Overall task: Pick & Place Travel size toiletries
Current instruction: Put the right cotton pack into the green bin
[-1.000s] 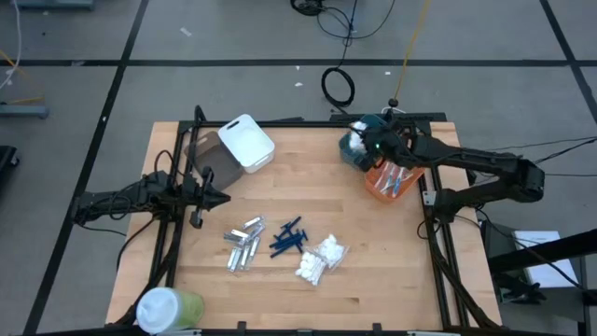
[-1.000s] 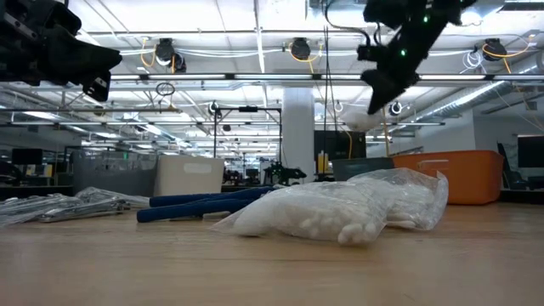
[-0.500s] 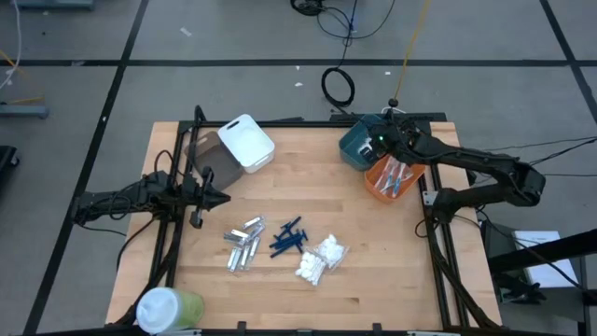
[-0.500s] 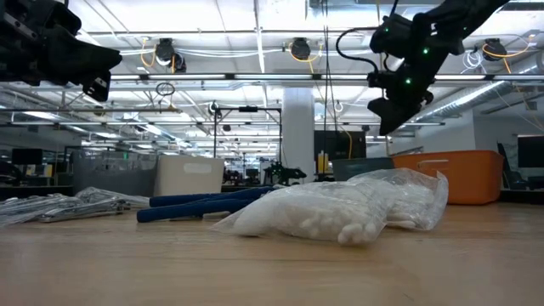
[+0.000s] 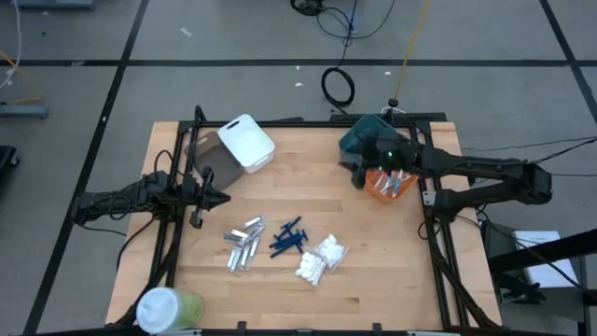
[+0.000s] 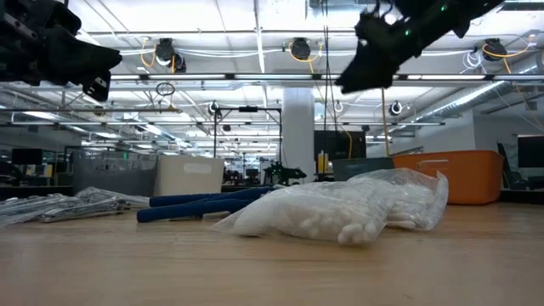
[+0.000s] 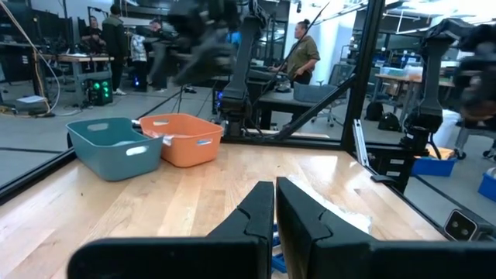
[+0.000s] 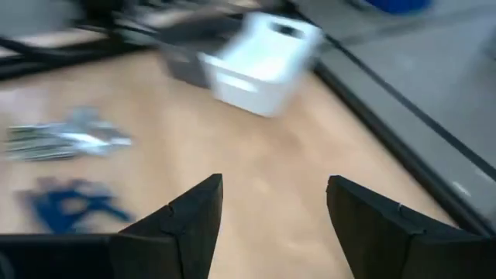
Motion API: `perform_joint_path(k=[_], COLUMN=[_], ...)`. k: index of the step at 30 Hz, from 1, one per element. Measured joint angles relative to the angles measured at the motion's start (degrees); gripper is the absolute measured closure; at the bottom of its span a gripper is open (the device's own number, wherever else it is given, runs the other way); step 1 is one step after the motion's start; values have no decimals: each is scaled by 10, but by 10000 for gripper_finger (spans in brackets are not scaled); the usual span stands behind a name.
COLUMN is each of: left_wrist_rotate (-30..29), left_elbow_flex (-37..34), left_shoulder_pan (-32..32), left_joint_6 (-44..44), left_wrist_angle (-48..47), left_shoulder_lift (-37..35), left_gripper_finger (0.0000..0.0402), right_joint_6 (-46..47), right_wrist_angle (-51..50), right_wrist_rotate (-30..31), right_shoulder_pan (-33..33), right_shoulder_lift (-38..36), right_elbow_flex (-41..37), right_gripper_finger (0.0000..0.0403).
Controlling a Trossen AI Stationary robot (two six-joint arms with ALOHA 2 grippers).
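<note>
The travel size toiletries lie mid-table in three heaps: silver tubes (image 5: 242,245), dark blue sticks (image 5: 289,237) and white packets (image 5: 321,259), the packets nearest in the low view (image 6: 340,208). Thin sticks lie in the orange bin (image 5: 393,184). My right gripper (image 5: 355,177) hangs open and empty above the table, beside the teal bin (image 5: 362,140), pointing toward the heaps; its wrist view shows the wide gap (image 8: 275,209). My left gripper (image 5: 220,198) waits shut at the table's left side, level, with nothing between its fingers (image 7: 275,209).
A white bin (image 5: 247,142) rests tilted against a dark grey bin (image 5: 200,147) at the far left. A white-lidded green cup (image 5: 168,309) stands at the near left corner. Black frame rails (image 5: 429,233) run along the table's sides. People stand in the room beyond.
My right gripper has opened above the teal bin. It has tipped up from pointing steeply down to a gentler slant and swung toward the heaps. The heaps on the table have kept still.
</note>
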Motion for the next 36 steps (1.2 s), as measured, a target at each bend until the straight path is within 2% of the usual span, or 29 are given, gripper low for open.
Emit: perform_joint_path(k=[3, 6, 10, 15, 18, 26, 33, 36], left_wrist_rotate=[0, 0, 0, 0, 0, 0, 0, 0], left_elbow_flex=[0, 0, 0, 0, 0, 0, 0, 0], left_shoulder_pan=[0, 0, 0, 0, 0, 0, 0, 0], left_joint_6=[0, 0, 0, 0, 0, 0, 0, 0], left_wrist_angle=[0, 0, 0, 0, 0, 0, 0, 0], left_shoulder_lift=[0, 0, 0, 0, 0, 0, 0, 0], left_gripper_finger=[387, 387, 387, 387, 387, 387, 387, 387], right_joint_6=[8, 54, 149, 319, 384, 454, 479, 479], right_wrist_angle=[18, 19, -4, -39, -56, -20, 102, 135], right_wrist_rotate=[-7, 4, 23, 17, -10, -11, -68, -69], right_shoulder_pan=[73, 156, 261, 334, 352, 359, 337, 334], right_shoulder_lift=[0, 11, 46, 103, 132, 176, 176, 176], right_elbow_flex=[0, 0, 0, 0, -1, -43, -105, -131], right_gripper_finger=[178, 174, 172, 179, 180, 177, 178, 181])
